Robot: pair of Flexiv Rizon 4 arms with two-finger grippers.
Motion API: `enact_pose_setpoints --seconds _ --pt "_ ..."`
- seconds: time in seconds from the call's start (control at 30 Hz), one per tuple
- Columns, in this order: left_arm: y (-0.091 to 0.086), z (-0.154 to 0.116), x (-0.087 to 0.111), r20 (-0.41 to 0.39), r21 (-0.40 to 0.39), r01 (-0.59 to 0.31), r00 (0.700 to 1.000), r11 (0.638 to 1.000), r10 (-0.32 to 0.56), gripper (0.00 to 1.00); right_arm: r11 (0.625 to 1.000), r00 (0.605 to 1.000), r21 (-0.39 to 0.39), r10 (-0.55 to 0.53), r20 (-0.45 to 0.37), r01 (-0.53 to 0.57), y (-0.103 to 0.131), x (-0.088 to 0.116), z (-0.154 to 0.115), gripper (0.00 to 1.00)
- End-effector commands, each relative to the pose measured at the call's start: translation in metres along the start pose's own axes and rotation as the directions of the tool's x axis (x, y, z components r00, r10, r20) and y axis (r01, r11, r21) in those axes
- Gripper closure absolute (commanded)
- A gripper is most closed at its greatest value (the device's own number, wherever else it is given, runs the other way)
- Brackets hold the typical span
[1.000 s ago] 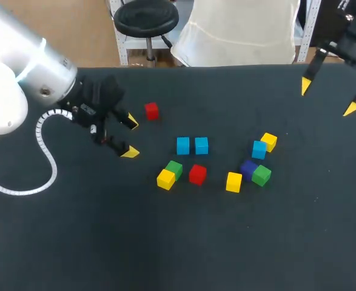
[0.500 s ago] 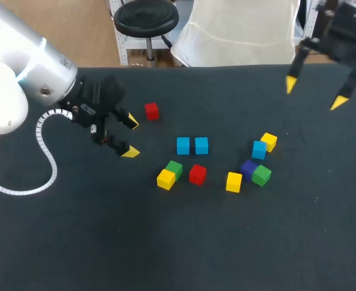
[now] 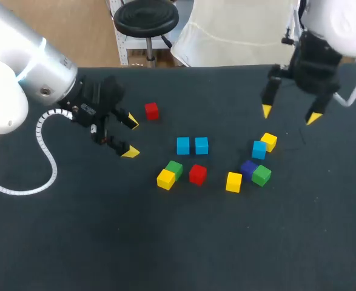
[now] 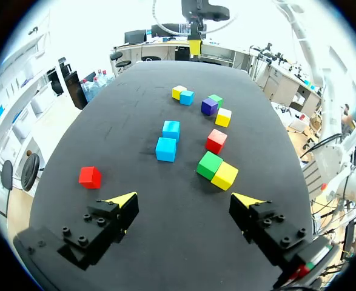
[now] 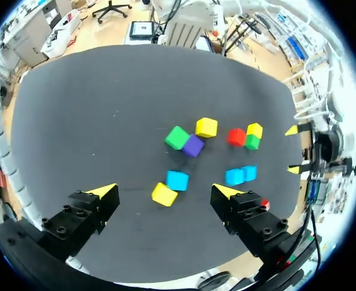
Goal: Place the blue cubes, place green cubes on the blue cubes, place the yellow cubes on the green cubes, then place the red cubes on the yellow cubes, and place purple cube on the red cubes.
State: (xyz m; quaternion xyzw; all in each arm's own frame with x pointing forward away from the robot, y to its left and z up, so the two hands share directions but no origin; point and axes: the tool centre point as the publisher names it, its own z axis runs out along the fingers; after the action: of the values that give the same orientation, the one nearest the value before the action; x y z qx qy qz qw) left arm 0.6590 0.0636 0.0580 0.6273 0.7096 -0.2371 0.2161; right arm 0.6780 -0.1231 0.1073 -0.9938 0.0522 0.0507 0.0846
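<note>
Two blue cubes (image 3: 183,145) (image 3: 201,145) sit side by side mid-table. A third blue cube (image 3: 259,149) touches a yellow cube (image 3: 268,142) in the right-hand cluster, near the purple cube (image 3: 248,168), a green cube (image 3: 261,175) and another yellow cube (image 3: 233,182). A green cube (image 3: 174,168) adjoins a yellow one (image 3: 165,179), with a red cube (image 3: 197,174) beside them. A lone red cube (image 3: 151,110) lies farther back. My left gripper (image 3: 131,137) hangs open and empty, left of the cubes. My right gripper (image 3: 290,114) is open and empty, above and behind the right cluster.
In the right wrist view the blue cube (image 5: 177,180) and yellow cube (image 5: 164,194) lie just ahead, between the open fingers (image 5: 105,191). In the left wrist view the lone red cube (image 4: 90,177) lies beside one finger (image 4: 122,200). The black table (image 3: 165,242) is bare near the front.
My right arm has swung in from the far right edge towards the right cluster of cubes, lowering as it came. The left arm and all cubes stayed put.
</note>
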Motion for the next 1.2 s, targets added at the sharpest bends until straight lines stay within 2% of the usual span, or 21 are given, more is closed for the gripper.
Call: enact_pose_setpoints --seconds 0.03,0.53,0.57,0.73,0.87,1.07,1.2 --pt "0.0 0.0 0.001 0.003 -0.001 -0.002 1.0 1.0 0.002 0.0 1.0 0.999 -0.015 0.007 -0.041 -0.008 -0.006 -0.002 0.001 0.0" --pt "0.0 0.0 0.001 0.003 -0.001 -0.002 1.0 1.0 0.002 0.0 1.0 0.999 -0.015 0.007 -0.041 -0.008 -0.006 -0.002 0.001 0.0" --pt "0.0 0.0 0.001 0.003 -0.001 -0.002 1.0 1.0 0.002 0.0 1.0 0.998 -0.025 -0.001 -0.058 0.0 -0.009 -0.009 0.001 0.0" --pt "0.0 0.0 0.001 0.003 -0.001 -0.002 1.0 1.0 0.002 0.0 0.994 0.995 -0.102 0.023 -0.093 -0.032 -0.025 -0.029 0.016 0.0" --pt "0.0 0.0 0.001 0.003 -0.001 -0.002 1.0 1.0 0.002 0.0 0.994 0.995 -0.093 0.054 -0.089 -0.062 -0.03 -0.039 0.028 0.0" --pt "0.0 0.0 0.001 0.003 -0.001 -0.002 1.0 1.0 0.002 0.0 0.987 0.988 -0.084 0.127 -0.086 -0.134 -0.032 -0.039 0.046 0.0" --pt "0.0 0.0 0.001 0.003 -0.001 -0.002 1.0 1.0 0.002 0.0 0.987 0.988 -0.082 0.13 -0.08 -0.136 -0.033 -0.036 0.058 0.0"
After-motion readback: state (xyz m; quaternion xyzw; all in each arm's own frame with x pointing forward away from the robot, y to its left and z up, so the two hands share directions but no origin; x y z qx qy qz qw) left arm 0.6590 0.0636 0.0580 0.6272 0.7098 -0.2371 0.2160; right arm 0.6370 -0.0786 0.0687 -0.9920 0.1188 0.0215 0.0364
